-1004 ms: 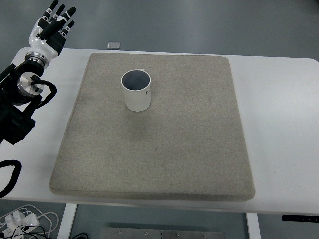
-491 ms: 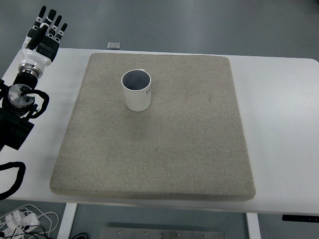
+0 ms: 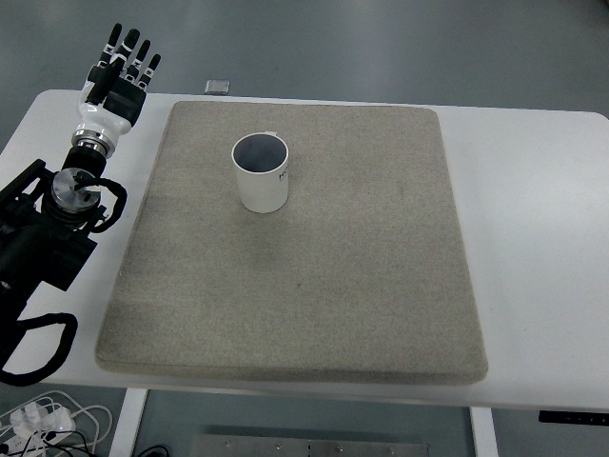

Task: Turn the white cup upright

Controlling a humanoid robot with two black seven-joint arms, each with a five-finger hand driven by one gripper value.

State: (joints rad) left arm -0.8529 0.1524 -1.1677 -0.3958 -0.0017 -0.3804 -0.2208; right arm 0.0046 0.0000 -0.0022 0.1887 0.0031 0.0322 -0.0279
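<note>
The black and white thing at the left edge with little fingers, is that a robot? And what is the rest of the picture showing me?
Yes. It is the robot's left hand on a black jointed arm, fingers spread and holding nothing. The one camera sits on the robot and looks steeply down at its work. You see a white rectangular table covered by a large grey felt-like mat. On the mat stands a white cylindrical cup, upright with its open mouth facing up. A small grey square object lies at the table's far edge. The right arm is out of view.
</note>
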